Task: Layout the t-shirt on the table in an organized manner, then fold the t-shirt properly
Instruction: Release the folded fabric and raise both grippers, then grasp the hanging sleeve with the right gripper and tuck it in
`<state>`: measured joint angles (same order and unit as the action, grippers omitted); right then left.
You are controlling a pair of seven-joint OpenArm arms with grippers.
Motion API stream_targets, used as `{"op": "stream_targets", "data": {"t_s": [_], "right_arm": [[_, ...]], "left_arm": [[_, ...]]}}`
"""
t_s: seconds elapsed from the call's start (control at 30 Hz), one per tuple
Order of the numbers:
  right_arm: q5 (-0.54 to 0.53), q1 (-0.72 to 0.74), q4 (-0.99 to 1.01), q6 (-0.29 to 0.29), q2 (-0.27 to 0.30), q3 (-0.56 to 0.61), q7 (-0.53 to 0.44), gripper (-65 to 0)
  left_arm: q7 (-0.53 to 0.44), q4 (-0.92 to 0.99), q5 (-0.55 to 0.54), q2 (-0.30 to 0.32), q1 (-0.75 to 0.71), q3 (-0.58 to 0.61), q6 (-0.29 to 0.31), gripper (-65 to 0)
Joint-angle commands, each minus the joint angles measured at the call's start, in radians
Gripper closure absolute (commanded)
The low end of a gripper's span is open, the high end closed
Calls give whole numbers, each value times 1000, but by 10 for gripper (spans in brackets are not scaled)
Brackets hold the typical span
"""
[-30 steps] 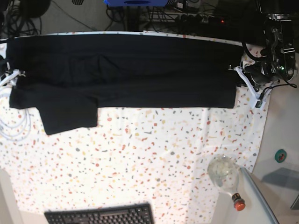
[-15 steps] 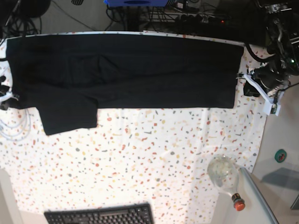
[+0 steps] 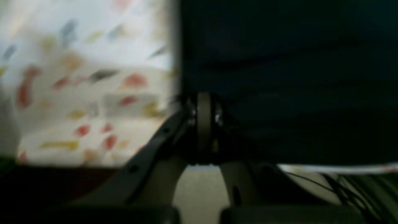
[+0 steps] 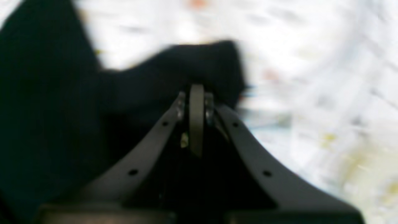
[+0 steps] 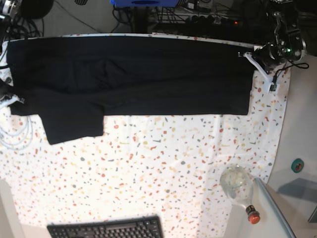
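t-shirt (image 5: 133, 74) flat on table (image 5: 163, 163); both end effectors closed

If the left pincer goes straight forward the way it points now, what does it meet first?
Most likely the t-shirt. In the left wrist view the shut left pincer already sits at the shirt's edge, with black cloth just ahead and the speckled table to one side. Blur leaves it unclear whether cloth is already pinched.

Both wrist views are blurred; the keyboard (image 5: 106, 229) is cut off below.
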<state>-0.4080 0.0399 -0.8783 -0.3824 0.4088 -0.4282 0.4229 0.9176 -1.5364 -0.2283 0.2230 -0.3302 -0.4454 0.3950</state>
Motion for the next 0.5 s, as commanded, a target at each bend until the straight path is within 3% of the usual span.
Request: {"op": "stream_targets", "data": {"t_s": [0.0,0.2,0.47], "right_arm": [[-10,28,18,-7,25,19,-45,0],[-10,88,156,-5,54,114,-81,0],[-13,81,81,3,71,111,-58,0]], "left_arm": [[-38,17,4,8,6,-2,3,0],[-58,76,8,11,4,-3,3,0],[-55,-6,8,16,13,-14,3,0]]}}
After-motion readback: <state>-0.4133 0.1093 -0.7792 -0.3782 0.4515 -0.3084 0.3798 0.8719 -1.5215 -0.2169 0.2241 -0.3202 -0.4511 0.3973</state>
